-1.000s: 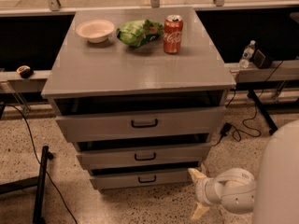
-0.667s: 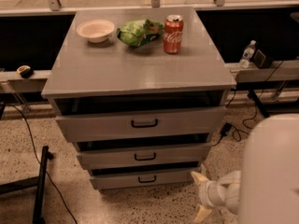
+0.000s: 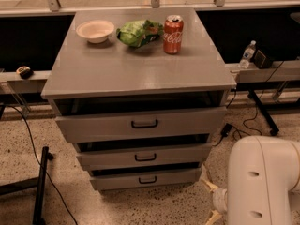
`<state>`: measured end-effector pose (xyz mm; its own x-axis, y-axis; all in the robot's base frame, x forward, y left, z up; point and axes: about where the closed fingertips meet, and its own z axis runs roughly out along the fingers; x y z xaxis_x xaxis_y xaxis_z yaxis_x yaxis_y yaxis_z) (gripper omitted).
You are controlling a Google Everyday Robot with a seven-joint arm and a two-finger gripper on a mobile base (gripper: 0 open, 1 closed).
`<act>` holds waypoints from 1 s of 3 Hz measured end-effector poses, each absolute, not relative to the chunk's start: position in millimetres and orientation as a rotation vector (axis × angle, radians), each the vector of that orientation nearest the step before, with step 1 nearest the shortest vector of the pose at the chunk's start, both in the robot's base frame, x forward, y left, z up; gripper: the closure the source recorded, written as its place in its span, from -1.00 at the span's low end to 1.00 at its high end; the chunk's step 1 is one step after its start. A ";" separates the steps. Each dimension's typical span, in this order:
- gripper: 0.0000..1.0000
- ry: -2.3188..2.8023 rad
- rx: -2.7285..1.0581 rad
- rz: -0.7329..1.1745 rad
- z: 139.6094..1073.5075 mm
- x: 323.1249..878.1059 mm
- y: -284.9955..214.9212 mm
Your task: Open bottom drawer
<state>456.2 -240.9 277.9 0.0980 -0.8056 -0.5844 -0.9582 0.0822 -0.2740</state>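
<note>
The gripper [image 3: 210, 201], two pale tapered fingers splayed wide around nothing, hangs low over the speckled floor [image 3: 140, 207]. The bottom drawer [image 3: 147, 178], a slim matte grey panel with a short black bar handle, sits just to the gripper's left, its right corner near the upper finger. Since a moment ago the smooth white arm casing [image 3: 262, 182] has covered the wrist, the drawers are unmoved, and bare floor lies open left of the gripper.
</note>
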 end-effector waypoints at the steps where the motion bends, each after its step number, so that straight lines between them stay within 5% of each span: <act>1: -1.00 1.614 -1.755 0.343 281.2 475.0 -225.4; 3: -1.00 1.552 -1.710 0.363 272.6 490.6 -211.2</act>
